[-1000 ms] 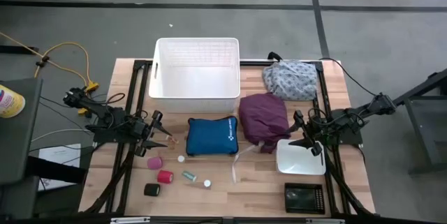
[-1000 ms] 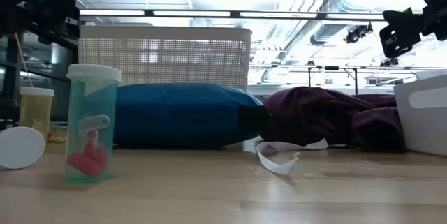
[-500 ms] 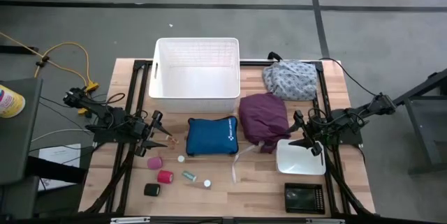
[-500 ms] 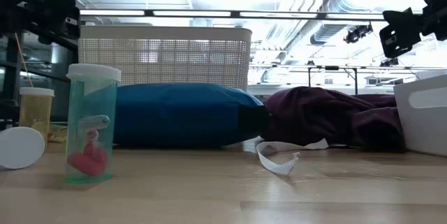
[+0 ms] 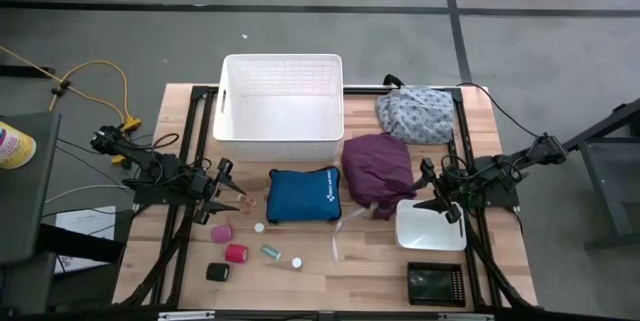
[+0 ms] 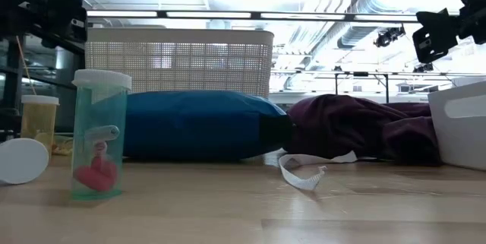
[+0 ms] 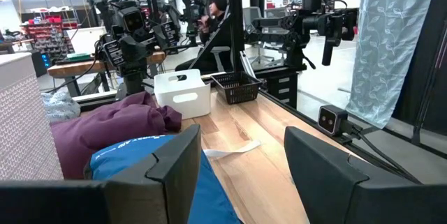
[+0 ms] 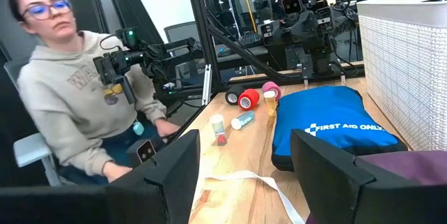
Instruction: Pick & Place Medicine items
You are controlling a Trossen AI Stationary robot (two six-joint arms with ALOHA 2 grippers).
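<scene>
We see a pink roll (image 5: 221, 232), a red roll (image 5: 236, 253) and a black roll (image 5: 217, 272). The pouch (image 5: 303, 196) is blue, one bundle (image 5: 378, 164) purple, another (image 5: 415, 114) floral, perhaps grey-blue; the basket (image 5: 282, 108) is white.

Blue pouch (image 5: 303, 196) blocks centre; bare wood between strap (image 5: 340, 236) and white tray (image 5: 430, 226)

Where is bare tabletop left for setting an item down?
Bare wood lies between the white strap and the small white tray, and right of the white basket. It is crowded around the bandage rolls and vial.
</scene>
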